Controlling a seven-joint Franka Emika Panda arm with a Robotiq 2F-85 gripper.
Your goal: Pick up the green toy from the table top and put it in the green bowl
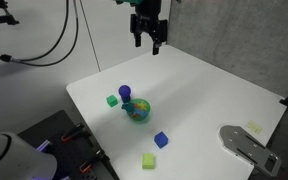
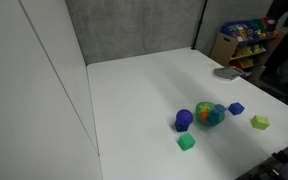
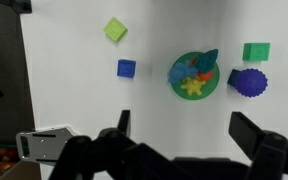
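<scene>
Green toy [image 3: 209, 57], a dark teal wedge, seems to rest already on the green bowl [image 3: 194, 77] rim, though that is hard to confirm. Gripper [image 1: 148, 40] hangs wide open, empty, well above the white table [image 1: 214, 100]. Likely light, rigid, smooth; pinch across its flat sides.

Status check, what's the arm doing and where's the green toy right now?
Tool open, empty, high above table. Green toy already resting on green bowl rim, partly inside. Blue block beside bowl; nothing obstructing.
</scene>
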